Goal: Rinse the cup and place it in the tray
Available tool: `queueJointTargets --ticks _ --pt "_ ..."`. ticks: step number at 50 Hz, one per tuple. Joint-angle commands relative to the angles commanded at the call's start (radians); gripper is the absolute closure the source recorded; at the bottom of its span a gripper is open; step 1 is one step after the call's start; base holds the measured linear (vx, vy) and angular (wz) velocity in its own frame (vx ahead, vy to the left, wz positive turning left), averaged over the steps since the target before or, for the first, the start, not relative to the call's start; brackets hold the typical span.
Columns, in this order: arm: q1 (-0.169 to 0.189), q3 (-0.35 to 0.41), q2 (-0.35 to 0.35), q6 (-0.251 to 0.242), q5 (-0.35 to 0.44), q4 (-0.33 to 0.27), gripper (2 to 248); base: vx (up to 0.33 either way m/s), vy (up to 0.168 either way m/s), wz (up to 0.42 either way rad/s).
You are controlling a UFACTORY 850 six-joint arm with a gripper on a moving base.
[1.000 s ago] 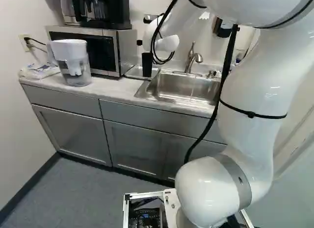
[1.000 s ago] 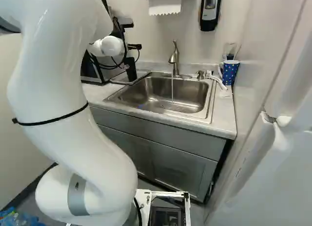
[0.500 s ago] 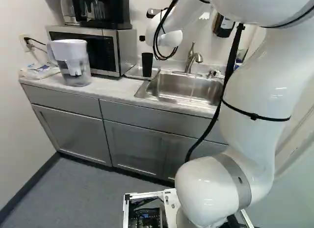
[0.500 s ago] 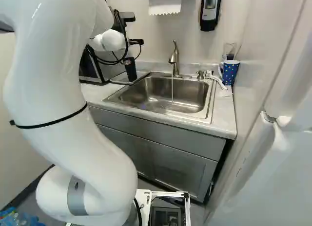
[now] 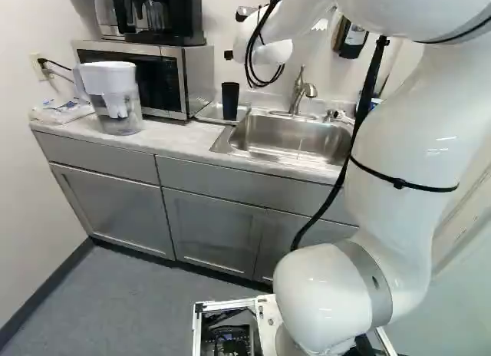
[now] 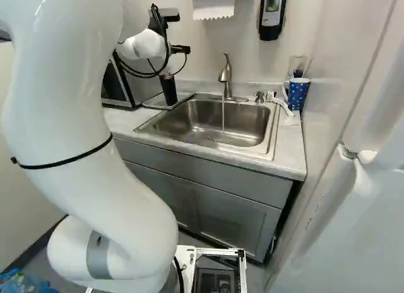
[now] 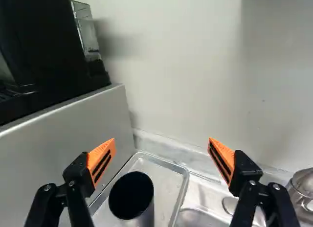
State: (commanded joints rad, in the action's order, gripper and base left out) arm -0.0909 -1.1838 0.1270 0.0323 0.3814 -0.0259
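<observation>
In the right base view my gripper (image 6: 182, 49) is partly hidden by the white wrist, above the black cup (image 6: 168, 89). The wrist view shows the gripper (image 7: 163, 151) wide open, nothing between its orange pads. Below and ahead of the fingers, nearer one of them, the cup (image 7: 131, 195) stands upright, mouth up, inside the metal tray (image 7: 182, 170). The left base view also shows the cup (image 5: 230, 101) in that tray (image 5: 207, 117), left of the sink. A thin stream of water runs from the faucet (image 6: 226, 75).
The sink (image 6: 211, 122) lies right of the tray. A microwave (image 5: 165, 80) with a coffee maker (image 5: 165, 14) on top stands left of it, beside a water pitcher (image 5: 115, 99). A blue mug (image 6: 297, 93) and a brush (image 6: 281, 103) are at the counter's right end.
The arm's wrist and gripper have risen and drawn away from the cup, shifting right in the left base view. The cup has stayed in place in the tray.
</observation>
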Motion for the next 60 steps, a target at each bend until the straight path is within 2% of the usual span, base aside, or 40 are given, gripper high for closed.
queueJointTargets --ticks 38,60 --pt "0.059 -0.064 -0.013 0.000 -0.071 0.000 3 0.000 0.000 0.000" --pt "0.095 -0.100 -0.022 0.000 -0.076 0.000 3 0.000 0.000 0.000"
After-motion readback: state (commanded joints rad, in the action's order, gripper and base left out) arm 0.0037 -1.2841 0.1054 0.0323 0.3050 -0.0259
